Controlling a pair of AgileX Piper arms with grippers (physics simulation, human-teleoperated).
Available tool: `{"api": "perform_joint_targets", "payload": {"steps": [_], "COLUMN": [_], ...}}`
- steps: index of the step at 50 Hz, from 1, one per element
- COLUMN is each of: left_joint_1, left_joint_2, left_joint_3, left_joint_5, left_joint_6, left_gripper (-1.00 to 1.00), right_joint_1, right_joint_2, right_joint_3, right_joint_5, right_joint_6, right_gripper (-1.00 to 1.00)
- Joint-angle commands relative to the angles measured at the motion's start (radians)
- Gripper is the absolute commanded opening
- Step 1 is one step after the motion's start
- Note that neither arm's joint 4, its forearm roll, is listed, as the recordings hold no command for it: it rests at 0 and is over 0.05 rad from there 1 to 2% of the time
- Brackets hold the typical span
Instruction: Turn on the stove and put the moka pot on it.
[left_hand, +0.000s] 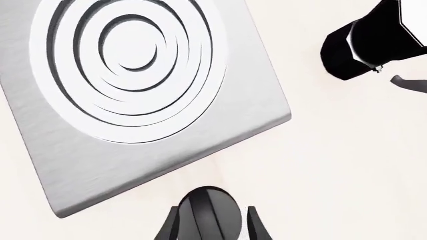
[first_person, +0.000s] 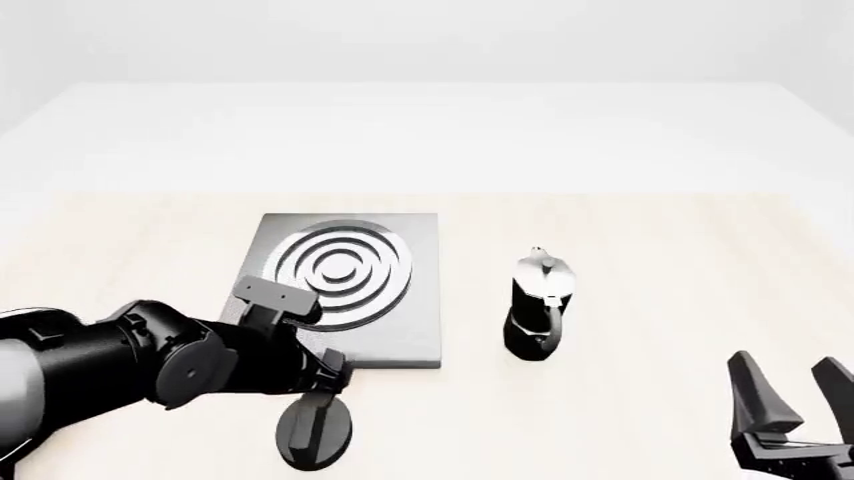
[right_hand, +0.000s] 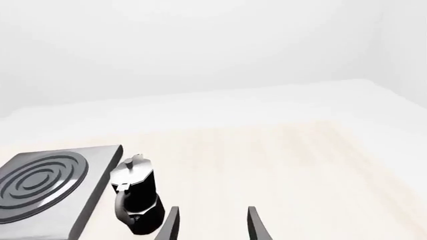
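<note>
2 arms are in play, and the step in hand looks like the left one's: turning the knob (first_person: 316, 432) that sits on the table (first_person: 641, 250) just in front of the stove (first_person: 350, 290), near its front-left corner. the left gripper (left_hand: 212, 227) has its jaws spread, one finger on each side of the knob's raised bar, and from the left wrist view they look not yet closed on it, with both tips in view above the bottom edge of that picture.

to do this well, i judge the fingers should come down square to the bar, pinch it across its flat sides, and then rotate about the knob's own centre, not drag sideways, since an off-centre twist could slide the knob on the table or slip off the bar. keep the wrist low and clear of the stove edge.

the moka pot (first_person: 538, 303) stands upright on the table just right of the stove, apart from it, lid on, handle toward the camera side. the right gripper (first_person: 793, 415) hangs spread and empty near the front-right of the table, well apart from the pot, and should wait there for now.
</note>
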Motion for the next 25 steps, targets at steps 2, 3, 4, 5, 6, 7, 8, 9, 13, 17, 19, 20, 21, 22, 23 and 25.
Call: {"api": "perform_joint_targets", "payload": {"steps": [2, 3, 4, 5, 6, 7, 8, 9, 13, 17, 19, 20, 21, 22, 23, 25], "left_joint_1": [0.002, 0.005, 0.011, 0.008, 0.009, 0.014, 0.014, 0.016, 0.016, 0.013, 0.016, 0.013, 0.016, 0.015, 0.012, 0.015], "left_joint_2": [0.024, 0.025, 0.026, 0.030, 0.031, 0.032, 0.034, 0.038, 0.052, 0.059, 0.063, 0.069, 0.070, 0.072, 0.076, 0.076], "left_joint_3": [0.018, 0.018, 0.019, 0.020, 0.021, 0.022, 0.023, 0.025, 0.032, 0.035, 0.038, 0.040, 0.041, 0.042, 0.044, 0.044], "left_joint_5": [-0.027, -0.028, -0.030, -0.033, -0.035, -0.036, -0.038, -0.043, -0.056, -0.061, -0.067, -0.070, -0.073, -0.076, -0.078, -0.080], "left_joint_6": [-0.010, -0.007, -0.002, -0.007, -0.005, -0.003, -0.003, -0.001, -0.008, -0.013, -0.009, -0.015, -0.011, -0.012, -0.018, -0.013], "left_gripper": [1.00, 1.00, 1.00, 1.00, 1.00, 1.00, 1.00, 1.00, 1.00, 1.00, 1.00, 1.00, 1.00, 1.00, 1.00, 1.00], "right_joint_1": [0.002, 0.002, 0.002, 0.002, 0.002, 0.002, 0.003, 0.003, 0.003, 0.003, 0.003, 0.002, 0.002, 0.002, 0.002, 0.002], "right_joint_2": [0.017, 0.017, 0.017, 0.017, 0.018, 0.022, 0.024, 0.025, 0.024, 0.023, 0.023, 0.024, 0.024, 0.024, 0.023, 0.022], "right_joint_3": [0.000, 0.000, 0.000, 0.000, 0.000, 0.000, 0.000, 0.000, 0.000, 0.000, 0.000, 0.000, 0.000, 0.000, 0.000, 0.000], "right_joint_5": [-0.014, -0.013, -0.013, -0.013, -0.014, -0.017, -0.019, -0.019, -0.018, -0.017, -0.018, -0.019, -0.019, -0.019, -0.018, -0.018], "right_joint_6": [0.005, 0.005, 0.006, 0.007, 0.007, 0.007, 0.007, 0.008, 0.010, 0.010, 0.010, 0.010, 0.010, 0.010, 0.010, 0.011], "right_gripper": [1.00, 1.00, 1.00, 1.00, 1.00, 1.00, 1.00, 1.00, 1.00, 1.00, 1.00, 1.00, 1.00, 1.00, 1.00, 1.00]}}
